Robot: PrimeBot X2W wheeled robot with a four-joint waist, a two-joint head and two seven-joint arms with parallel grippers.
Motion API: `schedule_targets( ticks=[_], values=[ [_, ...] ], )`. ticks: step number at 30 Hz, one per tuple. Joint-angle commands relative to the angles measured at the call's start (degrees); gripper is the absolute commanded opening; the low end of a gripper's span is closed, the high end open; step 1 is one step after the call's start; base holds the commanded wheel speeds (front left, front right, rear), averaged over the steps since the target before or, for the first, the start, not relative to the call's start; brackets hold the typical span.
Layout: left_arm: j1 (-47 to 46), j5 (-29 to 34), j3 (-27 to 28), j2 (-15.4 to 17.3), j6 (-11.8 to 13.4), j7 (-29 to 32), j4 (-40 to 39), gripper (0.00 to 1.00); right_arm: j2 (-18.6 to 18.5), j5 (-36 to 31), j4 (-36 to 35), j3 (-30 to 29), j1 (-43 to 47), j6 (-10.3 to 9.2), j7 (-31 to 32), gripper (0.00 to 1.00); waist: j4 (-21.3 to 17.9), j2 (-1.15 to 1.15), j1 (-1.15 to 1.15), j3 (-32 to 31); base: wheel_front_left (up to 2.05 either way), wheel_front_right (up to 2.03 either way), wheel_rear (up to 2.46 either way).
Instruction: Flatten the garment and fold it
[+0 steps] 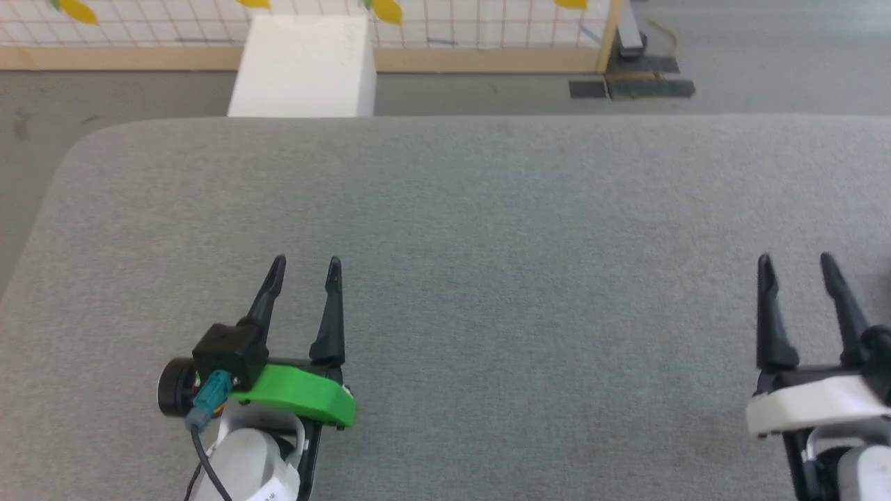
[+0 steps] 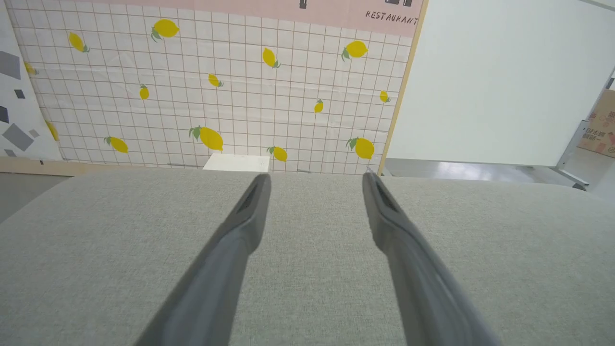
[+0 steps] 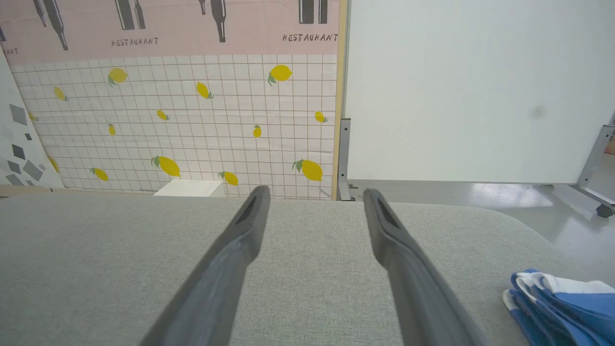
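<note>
Grey fabric-covered surface [image 1: 487, 229], rounded corners. Left hand [image 1: 306, 261] over the near part of the surface toward its left end, green mount behind the fingers, fingers pointing at the surface's far edge. Jaws spread, nothing between them; left wrist view agrees, left hand [image 2: 316, 176] released with bare surface under it. Right hand [image 1: 795, 257] over the near part of the surface at its right end, white mount, also released and grasping nothing; same in the right wrist view [image 3: 315, 190].

Garment [image 3: 562, 302]: blue with white, folded in layers on the surface at its right end, near the rounded corner, apart from both hands.

Beyond the surface's far edge: white box [image 1: 306, 62] on the floor, lemon-print wall panel [image 2: 216, 96], white board [image 3: 471, 96].
</note>
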Motion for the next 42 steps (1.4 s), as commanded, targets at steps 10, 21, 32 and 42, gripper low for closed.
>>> schedule_targets(
  ticks=[10,21,32,42],
  values=[
    [4.1,0.9,-0.4,-0.2,0.9,-0.3,0.6,1.00,1.8,-1.6,-0.6,1.9,6.8,-0.10,-2.2,1.00,2.7,0.00,0.00,-4.4,0.00,0.00,0.00],
    [7.4,0.3,-0.9,-0.2,1.7,-0.3,1.3,1.00,1.9,1.0,1.2,2.2,8.3,-0.10,-2.7,1.00,2.2,0.00,0.00,-6.1,0.00,0.00,0.00],
    [6.9,-0.4,-1.1,0.0,1.8,0.1,1.7,0.00,1.8,2.1,3.6,3.2,7.9,0.00,-2.4,0.00,2.2,0.00,0.00,-6.3,0.00,0.00,0.00],
    [6.9,-0.4,-1.1,0.0,1.8,0.0,1.7,0.00,1.8,2.1,3.6,3.1,7.9,0.00,-2.4,0.00,2.2,0.00,0.00,-6.3,0.00,0.00,0.00]
  ],
)
